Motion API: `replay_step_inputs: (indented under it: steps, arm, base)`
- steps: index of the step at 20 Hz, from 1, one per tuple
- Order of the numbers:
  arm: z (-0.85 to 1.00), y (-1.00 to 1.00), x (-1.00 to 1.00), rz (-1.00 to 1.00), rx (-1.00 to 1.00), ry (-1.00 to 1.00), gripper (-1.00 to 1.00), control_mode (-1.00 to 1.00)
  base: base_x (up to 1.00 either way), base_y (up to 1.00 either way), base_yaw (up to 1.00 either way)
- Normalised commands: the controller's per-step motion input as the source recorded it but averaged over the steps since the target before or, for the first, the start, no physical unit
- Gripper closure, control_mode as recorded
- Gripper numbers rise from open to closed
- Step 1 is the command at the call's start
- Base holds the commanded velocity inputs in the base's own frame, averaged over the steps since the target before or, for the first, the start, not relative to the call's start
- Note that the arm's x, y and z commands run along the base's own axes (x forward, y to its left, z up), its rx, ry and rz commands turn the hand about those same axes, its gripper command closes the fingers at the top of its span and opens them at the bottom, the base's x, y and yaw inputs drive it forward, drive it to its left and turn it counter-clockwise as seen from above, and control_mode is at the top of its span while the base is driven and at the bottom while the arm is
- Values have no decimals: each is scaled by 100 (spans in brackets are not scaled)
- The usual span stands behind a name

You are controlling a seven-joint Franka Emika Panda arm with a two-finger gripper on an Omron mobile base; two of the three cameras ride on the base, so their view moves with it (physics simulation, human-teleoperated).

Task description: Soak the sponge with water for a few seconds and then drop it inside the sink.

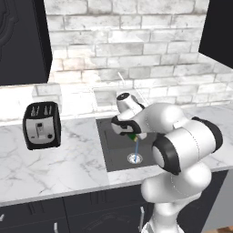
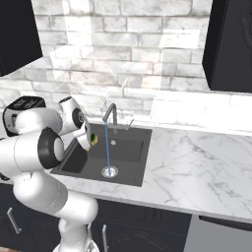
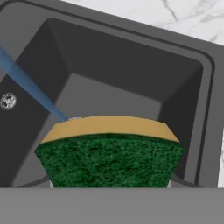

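The fingers (image 2: 88, 139) were clamped on the sponge (image 3: 109, 151), holding it up over the dark grey sink (image 2: 133, 147) rather than in it. In the hand view the sponge's green scouring face lay toward the camera with its yellow body behind. A thin pale-blue stream of water (image 2: 107, 147) fell from the gooseneck tap (image 2: 110, 114) to the round drain (image 2: 110, 172), just beside the sponge. A black-and-silver toaster (image 1: 42, 125) stood on the marble table (image 1: 59, 159), well left of the sink.

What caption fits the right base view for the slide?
Gripper holds the sponge over the sink, just left of the water running from the tap.
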Motion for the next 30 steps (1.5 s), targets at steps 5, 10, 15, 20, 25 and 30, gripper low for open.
replay_step_inputs:
  steps: [5,10,15,20,25,30]
  arm:
    - [-13,-14,1,0,0,0,100,-100]
    - [-13,-15,0,0,0,0,100,-100]
    - [-16,-7,0,0,0,0,100,-100]
    - [-22,-6,0,0,0,0,100,-100]
    - [-14,0,3,0,0,0,100,-100]
    - [-7,0,4,0,0,0,100,-100]
  base:
    - [0,0,0]
    - [0,0,0]
    - [0,0,0]
    - [0,0,0]
    - [0,0,0]
    - [0,0,0]
